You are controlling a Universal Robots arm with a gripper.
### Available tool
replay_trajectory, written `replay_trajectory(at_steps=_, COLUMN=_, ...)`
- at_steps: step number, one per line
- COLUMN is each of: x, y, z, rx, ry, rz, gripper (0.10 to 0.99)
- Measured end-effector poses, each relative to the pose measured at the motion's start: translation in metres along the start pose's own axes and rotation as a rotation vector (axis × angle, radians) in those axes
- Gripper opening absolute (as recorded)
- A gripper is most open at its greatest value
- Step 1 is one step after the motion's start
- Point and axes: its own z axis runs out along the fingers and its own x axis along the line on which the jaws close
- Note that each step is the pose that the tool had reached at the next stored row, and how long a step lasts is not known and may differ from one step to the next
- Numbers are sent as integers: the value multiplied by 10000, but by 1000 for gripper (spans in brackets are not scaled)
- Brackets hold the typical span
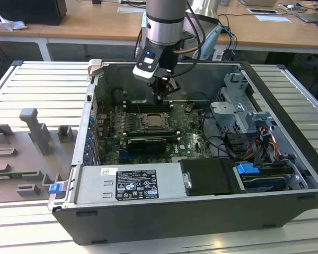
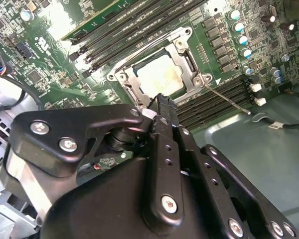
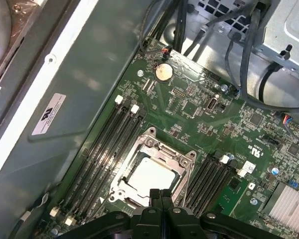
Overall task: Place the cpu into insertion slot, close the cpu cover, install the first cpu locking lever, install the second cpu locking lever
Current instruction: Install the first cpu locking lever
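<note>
Silver-grey and flat, the cpu [image 3: 152, 175] sits in the insertion slot [image 1: 155, 123] on the green circuit board [image 3: 199, 124], inside an open computer case [image 1: 175, 222] on a slatted bench [image 1: 32, 79]. The cpu cover [image 3: 182, 162] lies down around the chip, framing it. The gripper [image 3: 160, 193] hovers just above one edge of the socket, its jaws closed together and holding nothing. A thin metal rod [image 2: 228, 97] slants out from a socket corner across the black memory slots [image 2: 224, 102].
</note>
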Motion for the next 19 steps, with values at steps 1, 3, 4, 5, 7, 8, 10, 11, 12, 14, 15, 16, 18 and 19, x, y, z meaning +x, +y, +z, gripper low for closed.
replay_trajectory(at_steps=1, x=0, y=0, z=0, rx=1, ry=0, rz=-36, gripper=106)
replay_trajectory(at_steps=3, x=0, y=0, z=0, rx=1, ry=0, rz=-119, gripper=106)
replay_trajectory(at_steps=4, x=0, y=0, z=0, rx=1, ry=1, rz=-169, gripper=106)
replay_trajectory(at_steps=5, x=0, y=0, z=0, rx=1, ry=1, rz=-203, gripper=106)
replay_trajectory(at_steps=7, x=0, y=0, z=0, rx=1, ry=1, rz=-282, gripper=106)
replay_trajectory(at_steps=8, x=0, y=0, z=0, rx=1, ry=1, rz=-332, gripper=106)
replay_trajectory(at_steps=10, x=0, y=0, z=0, rx=2, ry=2, rz=-479, gripper=106)
replay_trajectory(at_steps=11, x=0, y=0, z=0, rx=1, ry=2, rz=-518, gripper=106)
replay_trajectory(at_steps=12, x=0, y=0, z=0, rx=2, ry=2, rz=-591, gripper=106)
replay_trajectory(at_steps=14, x=0, y=0, z=0, rx=2, ry=3, rz=-783, gripper=106)
replay_trajectory(at_steps=15, x=0, y=0, z=0, rx=3, ry=3, rz=-897, gripper=106)
replay_trajectory(at_steps=16, x=0, y=0, z=1, rx=4, ry=4, rz=-981, gripper=106)
replay_trajectory(at_steps=18, x=0, y=0, z=3, rx=3, ry=5, rz=-1288, gripper=106)
replay_trajectory(at_steps=19, x=0, y=0, z=5, rx=4, ry=6, rz=-1457, gripper=106)
